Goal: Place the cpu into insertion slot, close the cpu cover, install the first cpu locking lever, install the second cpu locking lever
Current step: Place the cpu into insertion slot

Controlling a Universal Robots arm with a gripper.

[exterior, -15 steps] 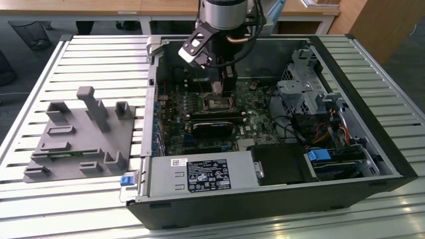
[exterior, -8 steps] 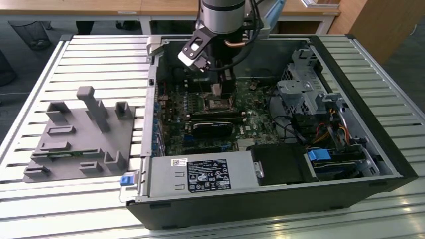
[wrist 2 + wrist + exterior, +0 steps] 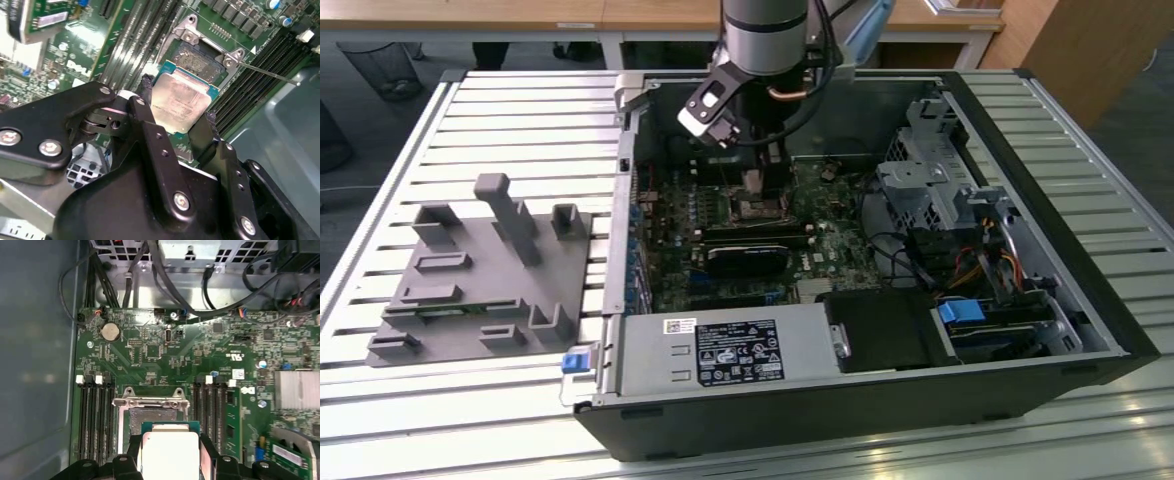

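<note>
My gripper [image 3: 179, 106] is clamped on the cpu [image 3: 184, 97] — black fingers [image 3: 146, 92] press two opposite edges, silvery face toward the camera, green rim showing. In both wrist views the cpu hangs over the insertion slot [image 3: 200, 52] and covers its near part; the dark centre shows past the cpu's edge. Not seated.

In the first wrist view the cpu [image 3: 169, 455] sits between my fingers [image 3: 131, 452] with the insertion slot [image 3: 152, 415] just beyond. A silver metal bar [image 3: 150, 402] with screw heads runs along the far side — cannot tell if that is the cover standing open.

A thin metal rod [image 3: 270, 74] sticks out from a corner of the insertion slot, over the memory slots [image 3: 245, 92]. Those long black slots flank the insertion slot on both sides of the green motherboard [image 3: 150, 350]. A coin battery [image 3: 110, 331] lies further off.

In the exterior view my gripper [image 3: 763, 188] is down inside the open computer case [image 3: 1067, 300], right above the insertion slot [image 3: 758, 208]. The case lies on a slatted table [image 3: 480, 110]. A grey fixture [image 3: 480, 270] sits beside it at the exterior view's left.
</note>
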